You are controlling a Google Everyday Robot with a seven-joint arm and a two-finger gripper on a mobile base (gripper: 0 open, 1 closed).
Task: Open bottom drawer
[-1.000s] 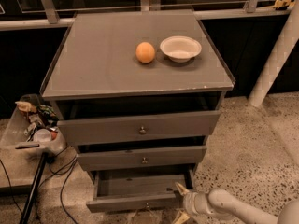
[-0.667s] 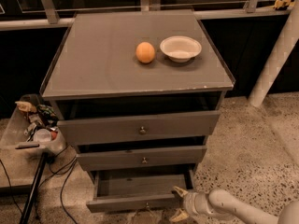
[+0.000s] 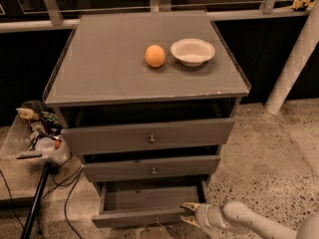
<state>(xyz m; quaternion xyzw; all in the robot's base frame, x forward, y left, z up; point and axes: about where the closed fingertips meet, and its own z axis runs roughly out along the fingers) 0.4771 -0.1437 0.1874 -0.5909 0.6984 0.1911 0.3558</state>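
Single arm reaching in low from the lower right, claw [image 3: 189, 214] leading

The pale arm [image 3: 251, 223] enters at the bottom right corner and runs leftward, almost level and close to the floor. It narrows through a rounded bend into a stubby white wrist [image 3: 212, 216]. The claw sits at the bottom edge, just right of centre, pointing left. Its two tan fingers [image 3: 189, 206] are spread one above the other, with a gap showing between their tips.

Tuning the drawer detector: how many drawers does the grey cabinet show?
3, stacked: top drawer, middle drawer below it, and bottom drawer, pulled out furthest. The claw is at the bottom drawer's right front corner. None appears hidden.
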